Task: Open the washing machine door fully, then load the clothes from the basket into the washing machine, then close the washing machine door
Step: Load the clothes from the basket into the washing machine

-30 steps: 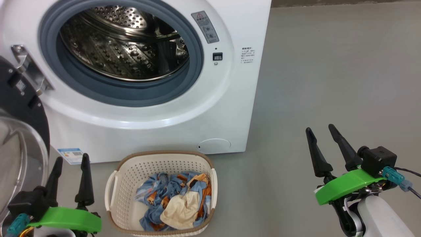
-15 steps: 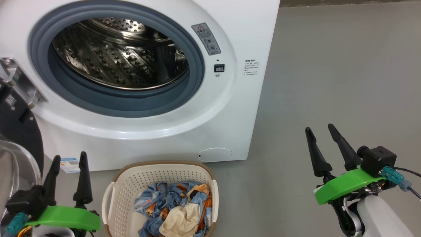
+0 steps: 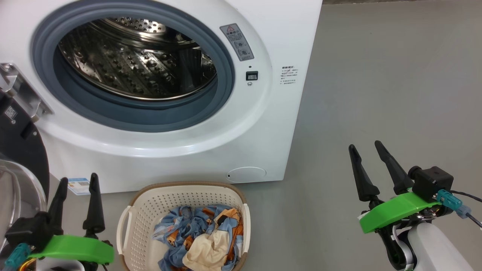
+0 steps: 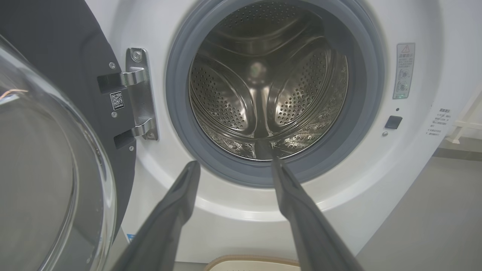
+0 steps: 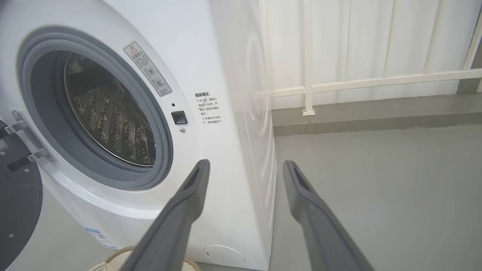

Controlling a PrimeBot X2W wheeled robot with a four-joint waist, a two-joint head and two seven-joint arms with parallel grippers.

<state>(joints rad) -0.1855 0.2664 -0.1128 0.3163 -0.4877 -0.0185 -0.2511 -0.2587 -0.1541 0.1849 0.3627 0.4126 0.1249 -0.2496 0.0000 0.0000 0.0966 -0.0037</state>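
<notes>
At the left edge of the head view: the washing machine door (image 3: pixel 17 146), swung open on its metal hinge (image 3: pixel 20 90), with the black rim above and the clear glass bowl below.

- The washing machine (image 3: pixel 271 34): white front-loader. The round opening is uncovered, ringed by a grey-blue gasket (image 3: pixel 150 116). The steel drum (image 3: pixel 135 56) holds no laundry that can be seen. A blue sticker (image 3: pixel 78 185) sits at the lower corner.
- The basket (image 3: pixel 169 201): cream, perforated, brown-rimmed. It stands on the grey floor (image 3: pixel 376 75) just in front of the machine, below the opening.
- The clothes (image 3: pixel 188 229): a crumpled heap inside the basket, light blue with orange and brown print, with a plain cream piece (image 3: pixel 207 248) on top.
- Left gripper (image 3: pixel 78 178): between the door and the basket, touching neither. Its fingers are parted and hold nothing.
- Right gripper (image 3: pixel 364 145): well apart from the basket, over bare floor to the machine's right. Its fingers are parted and empty.
- White railing (image 5: pixel 308 56): behind the machine in the right wrist view.
</notes>
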